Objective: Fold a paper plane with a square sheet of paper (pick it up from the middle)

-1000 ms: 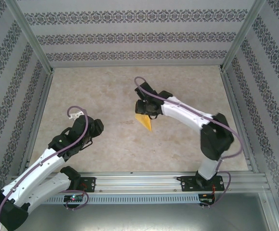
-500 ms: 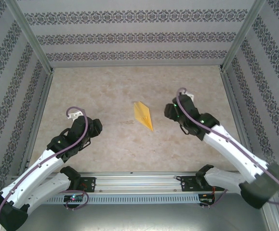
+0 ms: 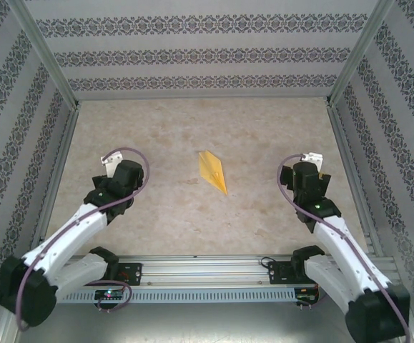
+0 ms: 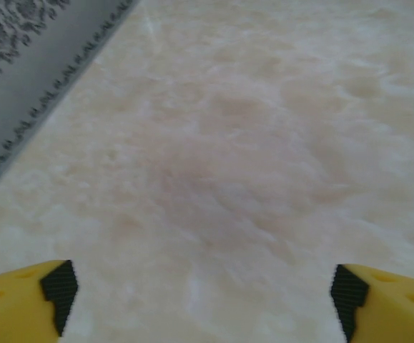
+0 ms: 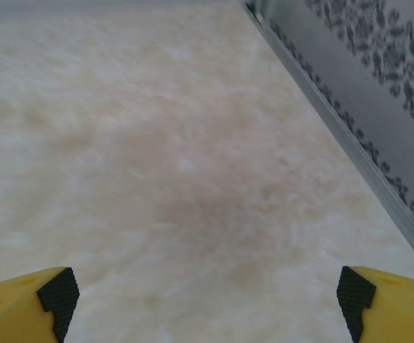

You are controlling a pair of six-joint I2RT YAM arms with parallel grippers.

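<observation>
While paper plane (image 3: 212, 171) lies on table (image 3: 156, 136), left jaws and right jaws spread wide, empty.

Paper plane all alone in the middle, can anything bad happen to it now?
Maybe. The paper plane lies loose on the table, and the left gripper and right gripper are both open and well away, so nothing pins it: its folds could spring apart. It is light, so an arm sweeping past could knock or slide it.

Bench (image 3: 156, 136): pale, marbled beige surface. One item lies on it, the folded paper plane (image 3: 213, 171), flat near centre.
</observation>
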